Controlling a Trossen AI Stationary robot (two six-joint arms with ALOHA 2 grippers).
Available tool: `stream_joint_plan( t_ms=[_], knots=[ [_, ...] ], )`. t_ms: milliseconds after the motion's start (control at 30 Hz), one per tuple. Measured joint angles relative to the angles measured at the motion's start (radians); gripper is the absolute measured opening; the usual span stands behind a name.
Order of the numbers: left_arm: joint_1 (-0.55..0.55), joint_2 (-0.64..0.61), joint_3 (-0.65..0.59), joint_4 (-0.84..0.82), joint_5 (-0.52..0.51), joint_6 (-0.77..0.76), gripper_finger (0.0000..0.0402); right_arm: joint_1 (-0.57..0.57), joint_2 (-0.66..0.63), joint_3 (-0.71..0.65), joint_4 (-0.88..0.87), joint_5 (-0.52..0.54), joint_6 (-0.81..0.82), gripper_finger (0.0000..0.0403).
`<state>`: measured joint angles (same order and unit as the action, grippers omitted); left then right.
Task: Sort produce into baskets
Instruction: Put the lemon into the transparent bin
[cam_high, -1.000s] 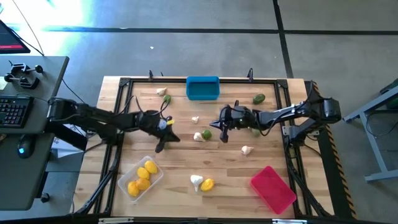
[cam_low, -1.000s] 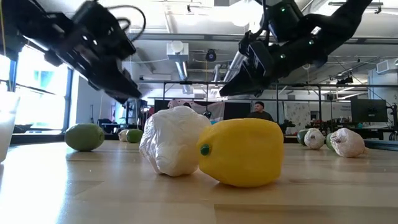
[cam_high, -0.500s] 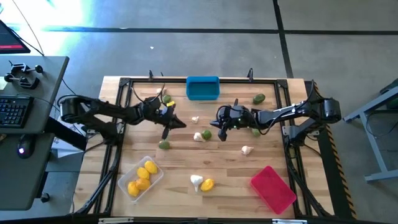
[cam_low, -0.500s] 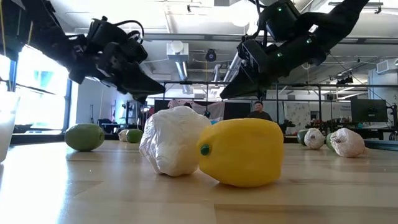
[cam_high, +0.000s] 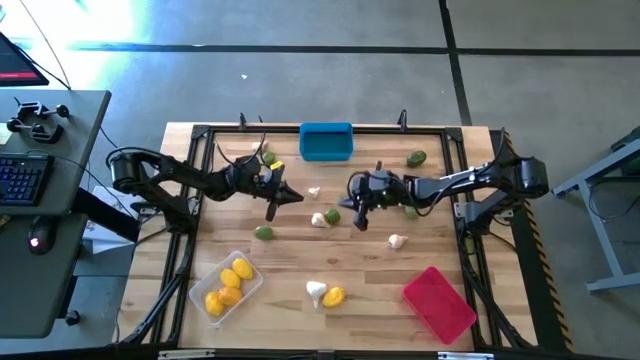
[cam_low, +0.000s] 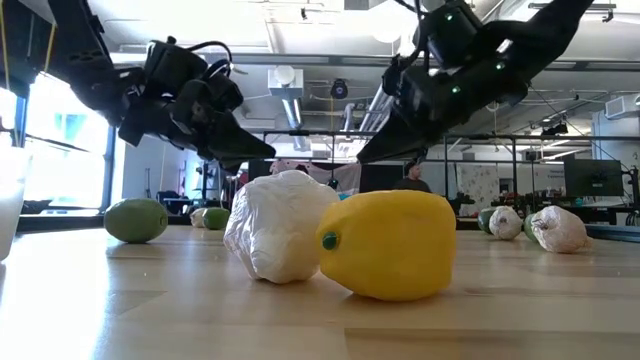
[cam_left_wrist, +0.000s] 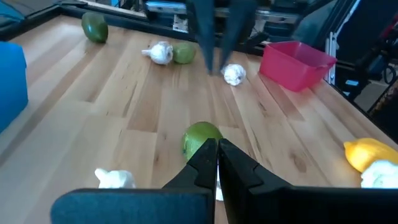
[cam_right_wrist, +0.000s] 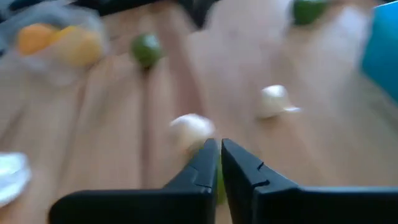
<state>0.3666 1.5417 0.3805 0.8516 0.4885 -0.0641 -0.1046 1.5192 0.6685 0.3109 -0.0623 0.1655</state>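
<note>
**Both grippers empty above scattered produce**

Wooden table (cam_high: 300, 262) carries three bins: blue basket (cam_high: 326, 141) far, clear basket (cam_high: 229, 283) (holding yellow pieces) near left, red basket (cam_high: 439, 303) near right. Left gripper (cam_high: 272, 209) and right gripper (cam_high: 359, 218), fingers pressed together, hang over loose pieces: green one (cam_high: 264, 232), garlic bulb (cam_high: 319, 219).

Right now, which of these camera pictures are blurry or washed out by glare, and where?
Right wrist view: smeared throughout, with the garlic bulb and green piece soft. High view: strong glare on the floor at upper left. Low view: bright window glare at left, with the lemon sharp. Left wrist view: fairly crisp.
</note>
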Motion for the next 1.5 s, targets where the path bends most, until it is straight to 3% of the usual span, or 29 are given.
stream_joint_plan(
  t_ms=[167, 367, 533, 700, 1100, 1367, 1500],
  knots=[
    [-0.007, 0.0, 0.0, 0.0, -0.005, 0.05, 0.0, 0.104, -0.003, 0.016, -0.021, -0.059, 0.041, 0.0088],
    [-0.007, 0.0, 0.0, 0.007, -0.089, 0.031, 0.0, 0.258, -0.002, 0.104, -0.142, -0.05, 0.057, 0.0178],
    [-0.008, 0.0, 0.0, 0.007, -0.107, 0.016, 0.0, 0.369, -0.002, 0.143, -0.177, -0.031, 0.106, 0.0221],
    [-0.018, 0.0, 0.0, 0.015, -0.11, -0.021, 0.0, 0.45, 0.02, 0.143, -0.166, 0.011, 0.146, 0.0233],
    [-0.062, -0.001, 0.001, 0.03, -0.143, -0.092, 0.0, 0.54, 0.262, 0.234, -0.094, 0.034, 0.109, 0.0234],
    [-0.09, -0.001, 0.001, 0.028, -0.143, -0.102, 0.0, 0.546, 0.393, 0.435, -0.315, 0.0, 0.037, 0.0263],
    [-0.093, -0.001, 0.001, 0.027, -0.143, -0.102, 0.0, 0.546, 0.417, 0.47, -0.371, 0.001, -0.014, 0.0278]
  ],
)
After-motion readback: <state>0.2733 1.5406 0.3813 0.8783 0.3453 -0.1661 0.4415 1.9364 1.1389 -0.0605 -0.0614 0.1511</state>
